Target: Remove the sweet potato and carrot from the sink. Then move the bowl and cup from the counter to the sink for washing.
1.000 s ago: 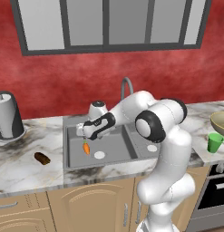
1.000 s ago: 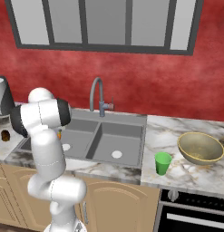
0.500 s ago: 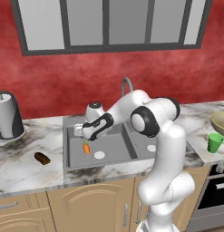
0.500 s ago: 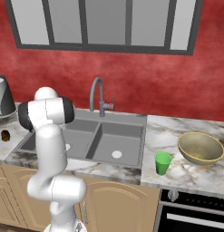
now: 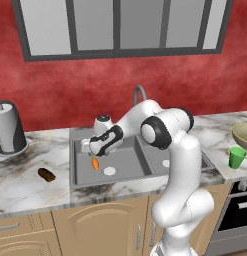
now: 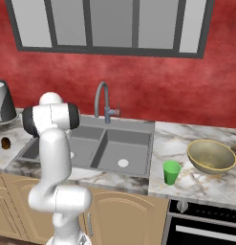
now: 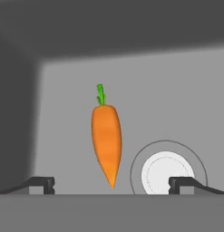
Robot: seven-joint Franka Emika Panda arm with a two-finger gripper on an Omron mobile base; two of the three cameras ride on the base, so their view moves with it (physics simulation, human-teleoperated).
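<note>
Now | jaws spread wide over carrot [image 7: 106, 138] | sink [image 7: 177, 90] left basin | no writing legible

A red textured wall [image 5: 60, 95] fills the upper frame, holding a grey-framed window [image 5: 120, 25]. Tan wooden cabinets [image 5: 100, 225] span the bottom; a black oven [image 6: 205, 227] sits lower right.

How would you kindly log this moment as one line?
phase: reaching for carrot | jaws: open, above it | carrot: in sink | sweet potato: on counter
</note>
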